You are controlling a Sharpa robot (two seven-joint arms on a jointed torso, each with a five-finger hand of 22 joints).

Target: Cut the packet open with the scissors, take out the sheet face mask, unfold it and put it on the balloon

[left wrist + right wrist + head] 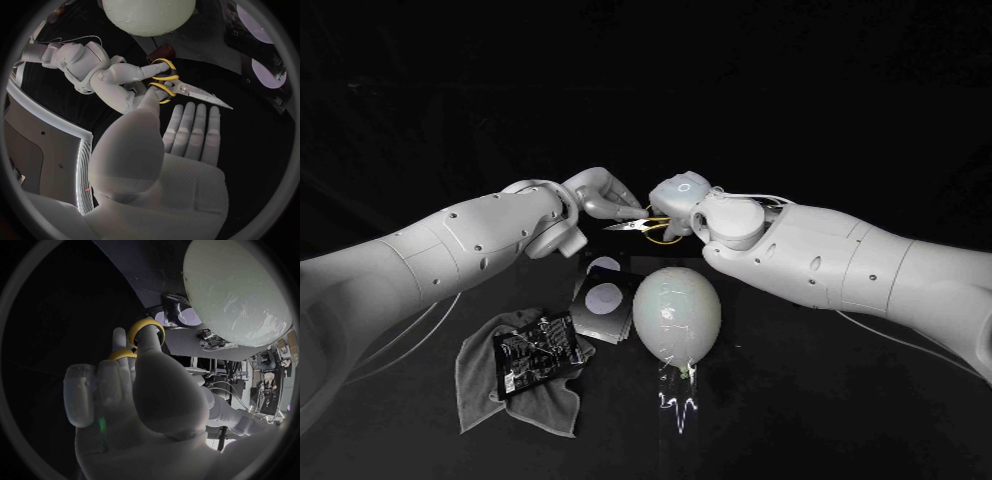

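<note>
Yellow-handled scissors (185,89), loops gripped by right hand (140,405); left hand (172,165) flat, empty; hazard: a shallow finger hold may let the blades twist, pricking the balloon (678,305).

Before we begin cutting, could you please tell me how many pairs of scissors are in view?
1. The yellow-handled scissors are held by the right hand, blades pointing towards the left hand, beyond the balloon. The arms may hide others.
</note>
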